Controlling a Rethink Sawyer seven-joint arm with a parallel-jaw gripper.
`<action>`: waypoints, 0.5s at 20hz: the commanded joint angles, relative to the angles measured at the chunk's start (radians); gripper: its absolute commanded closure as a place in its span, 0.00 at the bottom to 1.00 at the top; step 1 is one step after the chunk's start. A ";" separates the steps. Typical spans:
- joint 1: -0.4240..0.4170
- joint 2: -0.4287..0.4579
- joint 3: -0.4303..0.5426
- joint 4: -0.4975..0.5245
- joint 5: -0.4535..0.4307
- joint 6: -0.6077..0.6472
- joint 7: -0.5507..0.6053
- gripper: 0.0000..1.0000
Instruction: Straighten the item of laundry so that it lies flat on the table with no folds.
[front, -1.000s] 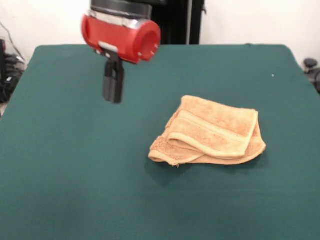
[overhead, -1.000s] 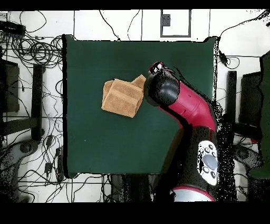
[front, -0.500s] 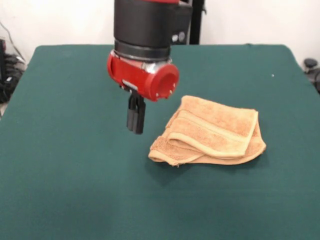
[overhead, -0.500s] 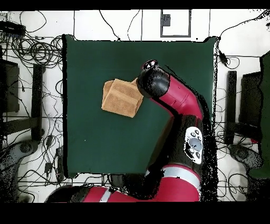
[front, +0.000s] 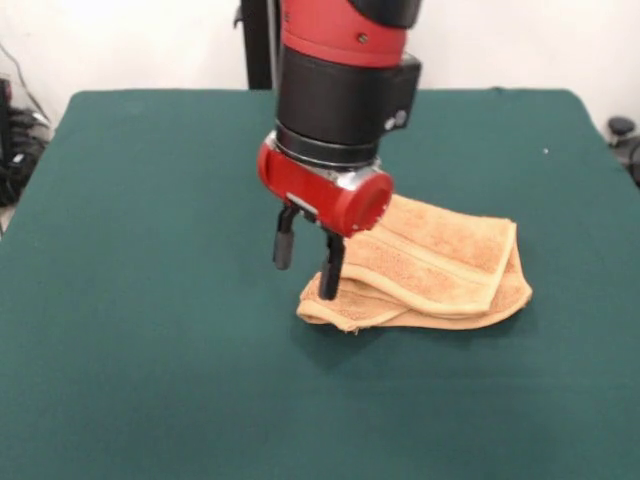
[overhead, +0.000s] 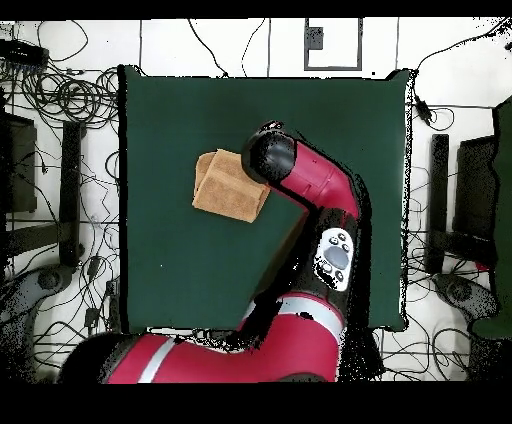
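Folded orange-tan terry-cloth towel (front: 430, 265), lying in a loose, layered bundle right of centre on the bench (front: 150, 330), a large rectangle under a dark green felt-like cover; woven border bands run across the top layer and a rolled fold forms the near edge. In the overhead view the towel (overhead: 230, 186) lies left of the bench's (overhead: 180, 270) middle, one corner hidden under the arm.

Compared with half a second ago, the red and black arm (front: 340, 90) has shifted toward the towel and dropped lower: the tool (front: 306, 258), then narrow and clear of the cloth, now stands with its two black fingers (front: 284, 240) spread wide, one over bare cover, the other at the bundle's left corner. Whether that finger touches the cloth is uncertain from this angle. The towel itself has not moved.

Around the bench, a pale floor with tangled black cables (overhead: 60, 95) and a white wall (front: 120, 45) behind.
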 joint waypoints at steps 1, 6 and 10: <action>0.074 0.082 -0.053 -0.089 0.056 0.224 0.384 0.00; 0.093 0.121 -0.092 -0.140 0.064 0.275 0.453 0.00; 0.099 0.158 -0.135 -0.212 0.059 0.359 0.518 0.00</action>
